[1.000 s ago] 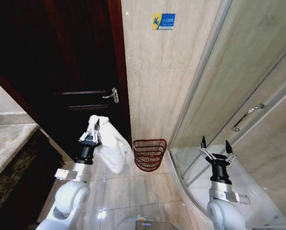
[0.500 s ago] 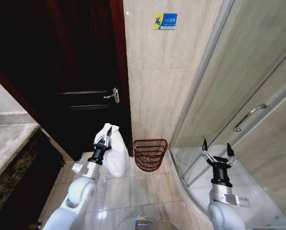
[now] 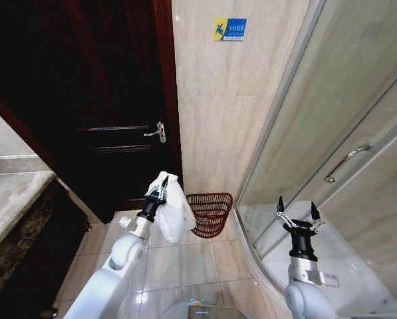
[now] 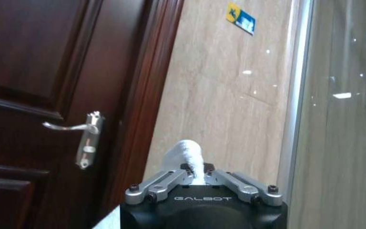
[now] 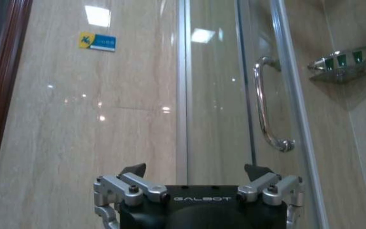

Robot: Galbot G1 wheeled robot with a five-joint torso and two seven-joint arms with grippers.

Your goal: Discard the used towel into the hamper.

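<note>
The left tool [image 3: 161, 191], clamped on the towel [image 3: 173, 214], hangs at frame centre just left of the hamper [image 3: 208, 214] on the floor. Released here, the towel likely misses the rim; the right tool [image 3: 296, 216] idles apart, lower right

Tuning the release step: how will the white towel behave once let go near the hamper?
The towel droops from the left hand, so it is probably floppy and light. It hangs beside the hamper, not over it, and may drape the rim.

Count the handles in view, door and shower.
2. A door handle sits on the dark wooden door left of the tiled wall; a shower handle is on the glass enclosure at right. Others may be hidden.
</note>
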